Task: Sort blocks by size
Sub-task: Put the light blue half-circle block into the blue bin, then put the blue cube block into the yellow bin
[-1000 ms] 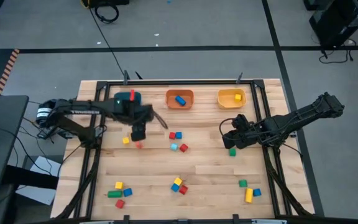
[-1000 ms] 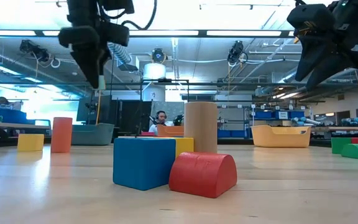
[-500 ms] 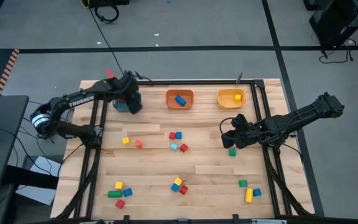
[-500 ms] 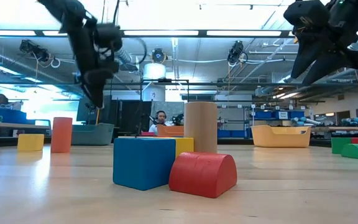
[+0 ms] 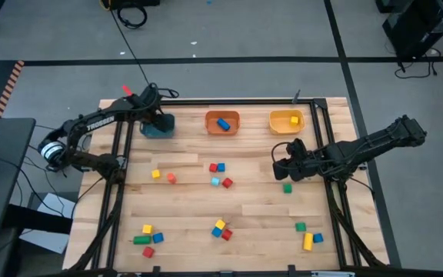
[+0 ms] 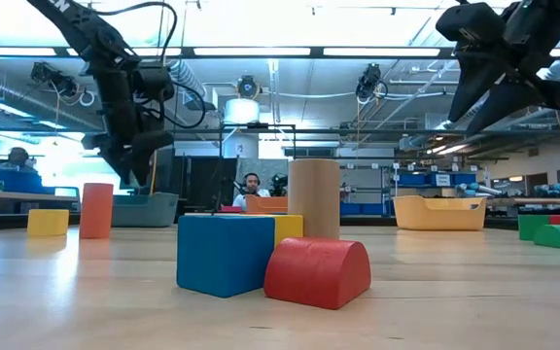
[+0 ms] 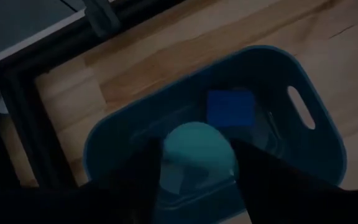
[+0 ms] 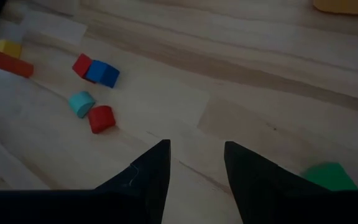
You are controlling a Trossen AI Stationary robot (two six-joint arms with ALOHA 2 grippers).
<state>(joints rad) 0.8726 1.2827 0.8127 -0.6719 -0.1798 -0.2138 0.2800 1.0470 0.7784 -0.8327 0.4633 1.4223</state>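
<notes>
Hovering over the teal bin, my left gripper points down into it. Its jaws stand apart, and between them I see a light teal rounded block being let go over the bin, with a blue cube below it on the bin floor. I cannot tell whether the fingers touch the rounded block.

Taking the teal bin as my landmark, the orange bin sits just to its right along the table's far edge, with a blue block inside, and the yellow bin stands further right, holding a yellow block.

My right gripper hangs above the table, well to the right of the teal bin, near a green block. Its jaws are parted with nothing between them.

Toward me from the teal bin lie a yellow cube and a red one; further right sit a red and blue pair and a light blue and red pair. More blocks lie along the near edge in three small clusters.
</notes>
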